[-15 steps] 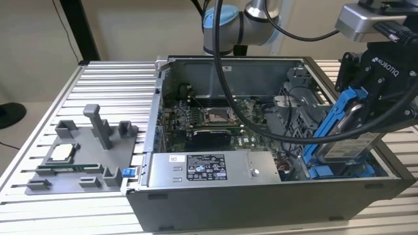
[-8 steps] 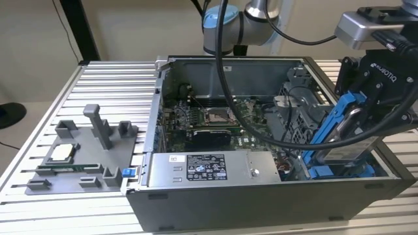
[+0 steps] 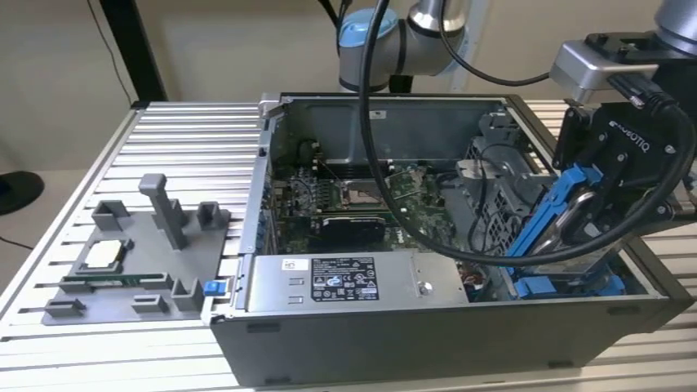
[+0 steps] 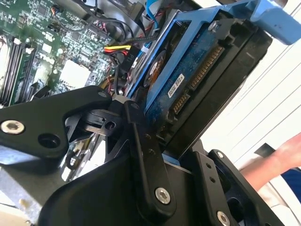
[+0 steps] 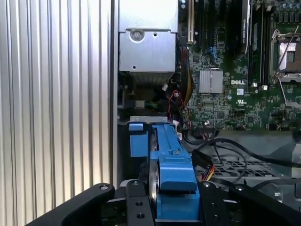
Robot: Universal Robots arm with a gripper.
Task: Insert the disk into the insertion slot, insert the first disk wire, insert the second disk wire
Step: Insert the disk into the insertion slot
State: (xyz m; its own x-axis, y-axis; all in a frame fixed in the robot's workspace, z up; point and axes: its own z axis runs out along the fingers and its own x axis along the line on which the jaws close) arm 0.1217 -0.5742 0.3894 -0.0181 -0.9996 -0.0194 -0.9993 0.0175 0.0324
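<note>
My gripper (image 3: 593, 219) is shut on the disk (image 3: 550, 214), which hangs tilted on edge over the open computer case's corner at the exterior view's right. The blue carrier frames the disk. In the second wrist view the disk (image 4: 188, 80) shows its blue circuit board and connector edge between my black fingers (image 4: 141, 141). In the first wrist view the carrier (image 5: 171, 160) points down toward the insertion slot (image 5: 141, 120), whose blue tabs (image 3: 544, 286) lie just under the disk's lower end. Red, yellow and black wires (image 5: 176, 99) lie loose in the case beside the slot.
A grey labelled power-supply box (image 3: 348, 282) lies along the case's front wall and the motherboard (image 3: 360, 196) behind it. A perforated cage (image 3: 501, 188) stands beside the disk. Black cables (image 3: 381, 163) hang across the case. A grey fixture (image 3: 130, 261) sits on the ribbed table. A person's hand (image 4: 277, 160) is nearby.
</note>
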